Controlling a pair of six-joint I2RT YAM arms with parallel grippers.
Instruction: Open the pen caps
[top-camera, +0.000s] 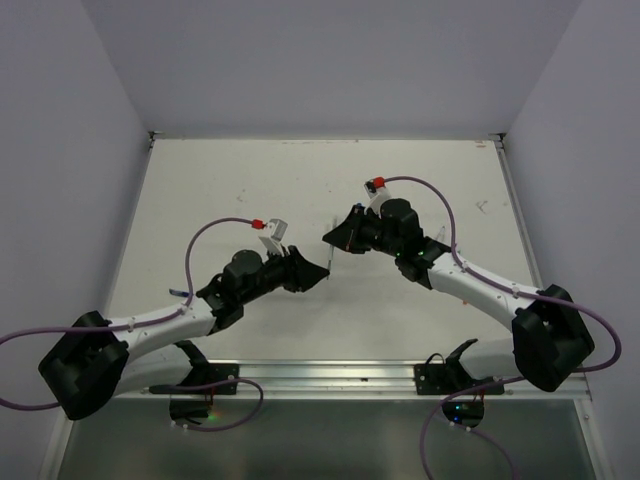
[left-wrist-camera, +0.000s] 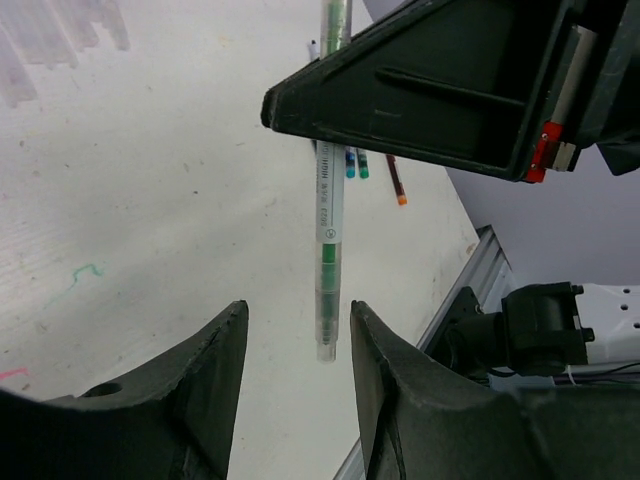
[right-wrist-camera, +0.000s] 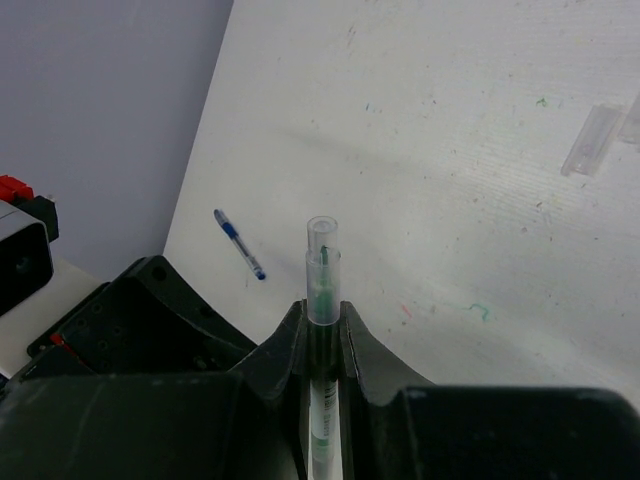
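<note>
Cap (right-wrist-camera: 322, 275) of clear plastic sits on the end of the green pen (left-wrist-camera: 329, 200), which your right claw (right-wrist-camera: 322, 318) has clamped tight, holding it above the table (top-camera: 230, 190). Your left claw (left-wrist-camera: 297, 325) stands apart, one finger on each side of the capped end without touching it. Loose clear caps (right-wrist-camera: 590, 140) lie well away on the table, and a blue pen (right-wrist-camera: 240, 245) lies near its edge.

Clear glossy plastic: pen (right-wrist-camera: 322, 295), pen cap (right-wrist-camera: 322, 238). Matt black plastic: left gripper (left-wrist-camera: 298, 312), right gripper (right-wrist-camera: 322, 325). Matt white, ink-marked: desk (right-wrist-camera: 450, 150).
</note>
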